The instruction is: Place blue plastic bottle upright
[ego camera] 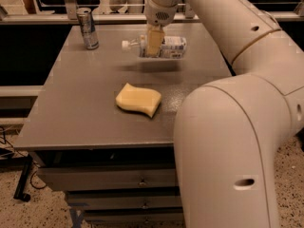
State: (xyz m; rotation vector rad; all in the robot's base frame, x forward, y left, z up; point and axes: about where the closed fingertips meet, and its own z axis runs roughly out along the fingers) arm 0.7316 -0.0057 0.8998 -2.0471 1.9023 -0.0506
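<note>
The blue plastic bottle [174,46] is a clear bottle with a white cap and a white label with blue print. It lies horizontal with its cap pointing left, held a little above the grey table [71,113]; its shadow falls on the tabletop below. My gripper [154,42] comes down from above at the back of the table and is shut on the bottle's middle. The fingers [155,39] cover part of the bottle.
A slim silver-blue drink can [88,28] stands upright at the back left of the table. A yellow sponge [138,99] lies in the middle. My large white arm [237,127] fills the right side. Drawers sit under the tabletop.
</note>
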